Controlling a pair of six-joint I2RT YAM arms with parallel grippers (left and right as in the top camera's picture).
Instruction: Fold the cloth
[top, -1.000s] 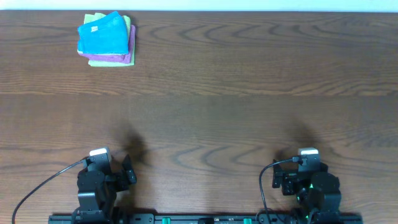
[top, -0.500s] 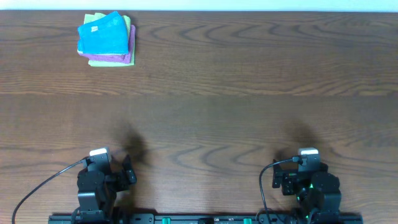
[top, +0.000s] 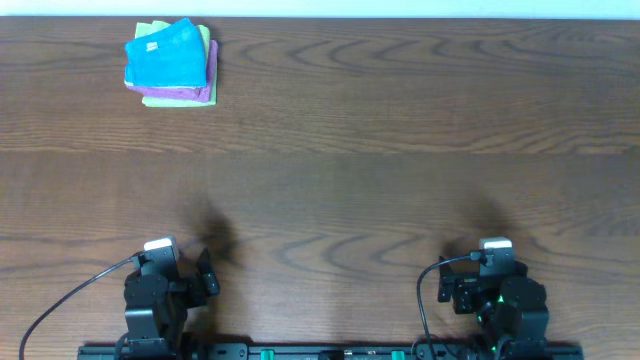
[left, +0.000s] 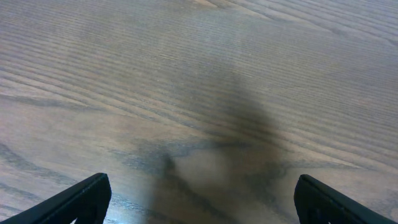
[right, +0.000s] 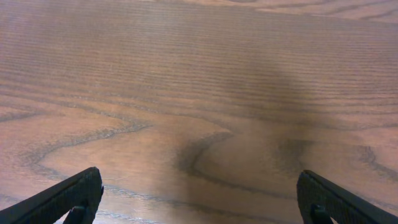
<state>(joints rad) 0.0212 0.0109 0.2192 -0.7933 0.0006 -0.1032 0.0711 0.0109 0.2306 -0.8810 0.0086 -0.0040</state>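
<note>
Cloth: the cloth (top: 166, 56) lies in the far left corner of the tabletop (top: 400, 150), a compact, slightly skewed sky-blue square with a pale tag near its far left corner.
Stack: it sits on top of a light green cloth (top: 206, 36) and a purple cloth (top: 182, 97), whose edges show at its right and near sides; the pile probably keeps the cloths together and the middle free for work.
Left gripper: the left gripper (left: 200, 199) is spread wide and empty, low over bare wood near the tabletop's near edge, left of centre.
Right gripper: the right gripper (right: 199, 194) is also spread wide, holding nothing, near the same edge on the right.
Distance: both are well apart from the cloth.
Stage: the cloth already looks folded small, so the folding seems done, though the arms could equally be parked before a start.
Next move: if work remains, the left arm is the nearer one to reach that corner.
</note>
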